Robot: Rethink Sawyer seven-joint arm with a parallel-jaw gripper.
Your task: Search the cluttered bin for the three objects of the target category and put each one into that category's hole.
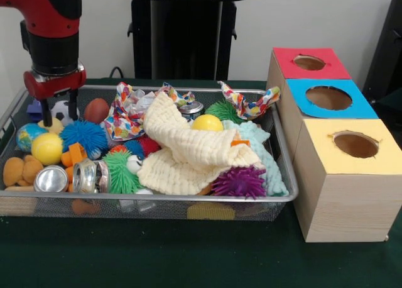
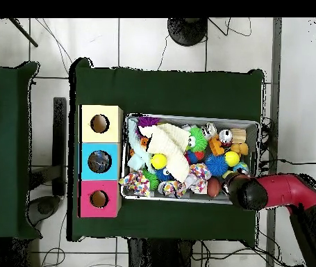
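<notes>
Your gripper [image 1: 60, 115] hangs low over the far left corner of the cluttered bin [image 1: 188, 199] as the front view shows it, fingers parted and empty, tips down among a small soccer-patterned ball [image 1: 63, 110] and a brown egg-shaped ball [image 1: 96, 110].

The one plush animal [image 1: 21, 170] you can plainly see lies against the bin's left end wall toward the near corner — tan-brown, rounded lobes, beside a silver can [image 1: 51, 179] and a yellow ball [image 1: 47, 148]. The other two are not visible; they may sit under the cream cloth [image 1: 188, 151] that covers the bin's middle, though that is only a guess.

Expect the plush to be light, soft and squashy. It will give under the pads, so close fully across its thickest part, the body, not a limb or ear. Fur grips well, so slipping is unlikely. The greater risk is catching the can or the mesh wall alongside it.

The hole [image 1: 309, 62] in the red-topped box [image 1: 310, 63] stands at the far right of the table, beyond the blue-topped box [image 1: 328, 98] — well apart from the plush.
</notes>
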